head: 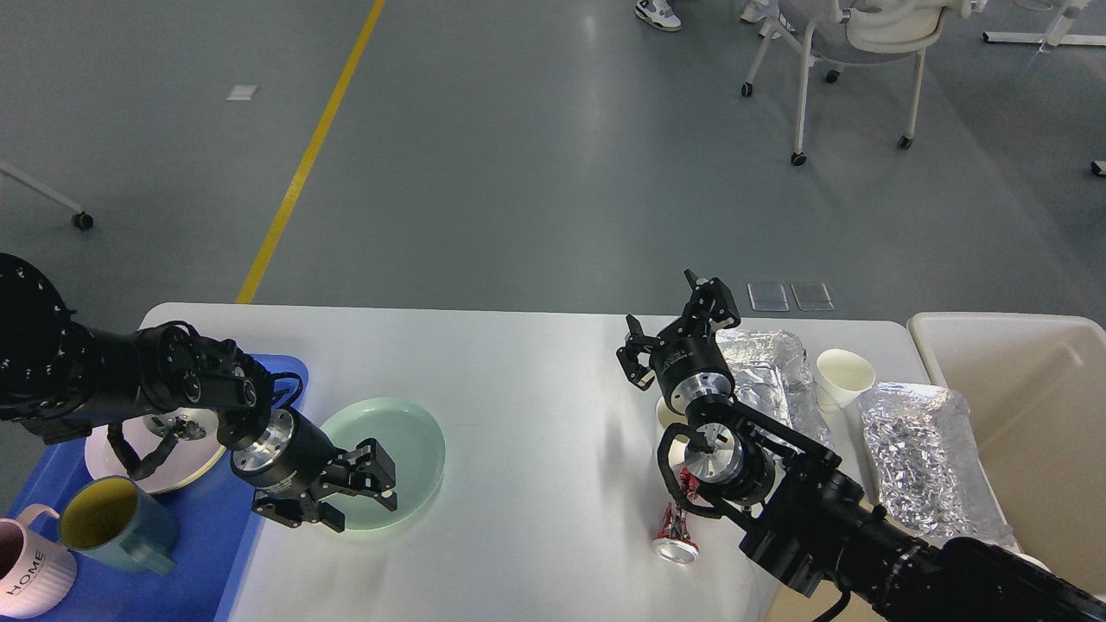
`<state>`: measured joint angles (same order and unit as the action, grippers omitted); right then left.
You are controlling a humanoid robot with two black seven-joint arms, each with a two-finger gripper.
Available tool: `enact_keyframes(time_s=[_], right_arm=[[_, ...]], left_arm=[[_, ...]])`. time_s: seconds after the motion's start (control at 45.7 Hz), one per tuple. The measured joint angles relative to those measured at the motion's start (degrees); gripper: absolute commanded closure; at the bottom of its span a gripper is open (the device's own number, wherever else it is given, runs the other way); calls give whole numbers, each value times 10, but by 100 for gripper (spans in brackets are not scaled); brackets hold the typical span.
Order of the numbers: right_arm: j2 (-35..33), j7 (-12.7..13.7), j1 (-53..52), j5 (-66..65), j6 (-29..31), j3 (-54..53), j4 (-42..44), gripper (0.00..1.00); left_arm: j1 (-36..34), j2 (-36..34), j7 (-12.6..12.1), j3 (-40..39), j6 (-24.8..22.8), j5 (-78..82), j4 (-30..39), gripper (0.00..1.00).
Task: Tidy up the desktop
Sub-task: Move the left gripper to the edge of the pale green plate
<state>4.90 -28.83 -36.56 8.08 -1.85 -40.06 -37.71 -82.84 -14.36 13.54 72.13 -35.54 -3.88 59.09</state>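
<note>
The white desktop [527,389] carries a pale green plate [393,449] at its left. My left gripper [359,505] is low at the plate's near-left rim, open, with one finger over the plate and the other beside its edge; I cannot tell if they touch it. My right gripper [676,321] hovers open and empty above the right half of the desktop, beside a foil container [769,367].
A blue tray [216,536] at the left holds a pink plate [186,453], a teal mug [112,523] and a pink mug [30,574]. At the right are a paper cup [845,373], a second foil container [920,453], a crushed red can [676,531] and a cream bin [1037,415].
</note>
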Motion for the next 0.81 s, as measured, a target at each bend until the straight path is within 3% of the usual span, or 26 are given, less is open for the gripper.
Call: enact_keyframes(time_s=[0.131,0.438,0.81], right_arm=[[0,0,0,0,0,0,0,0],[0,0,0,0,0,0,0,0],[0,0,0,0,0,0,0,0]], left_arm=[[0,0,0,25,6,-1,9,41],[2,-2,0,48,65,-36,15,51],[10,-9,0,67,97,-85,27,50]])
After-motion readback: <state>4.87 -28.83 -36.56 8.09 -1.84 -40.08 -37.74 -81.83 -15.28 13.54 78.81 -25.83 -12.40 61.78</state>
